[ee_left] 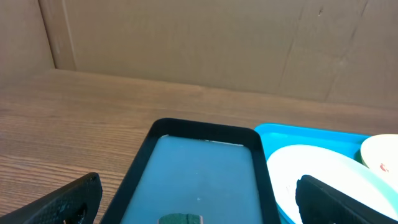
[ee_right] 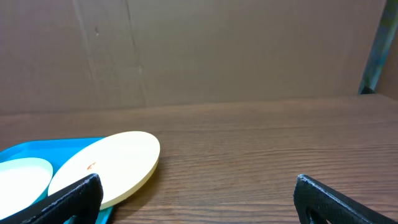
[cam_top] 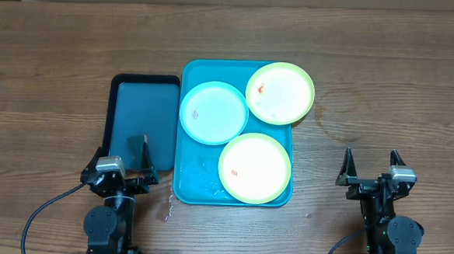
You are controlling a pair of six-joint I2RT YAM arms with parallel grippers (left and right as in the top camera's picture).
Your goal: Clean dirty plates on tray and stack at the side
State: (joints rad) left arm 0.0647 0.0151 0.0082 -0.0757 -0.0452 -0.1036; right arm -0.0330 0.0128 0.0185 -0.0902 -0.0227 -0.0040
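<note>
- Brown wooden table (cam_top: pixel 51 71) carries everything; both wrist views show a cardboard wall (ee_left: pixel 186 43) behind it.
- The turquoise tray (cam_top: pixel 183 183) lies in the middle and holds a light blue plate (cam_top: pixel 214 112), a far yellow-green plate (cam_top: pixel 280 92) that reaches over the right rim, and a near yellow-green plate (cam_top: pixel 254 167).
- A navy tray (cam_top: pixel 127 98) touches its left side; the left wrist view shows a small green thing (ee_left: pixel 181 218) inside.
- The left gripper (cam_top: pixel 124 153) is over the navy tray's near end, and the right gripper (cam_top: pixel 372 158) is over bare table.
- Both jaws are wide apart and hold nothing.
</note>
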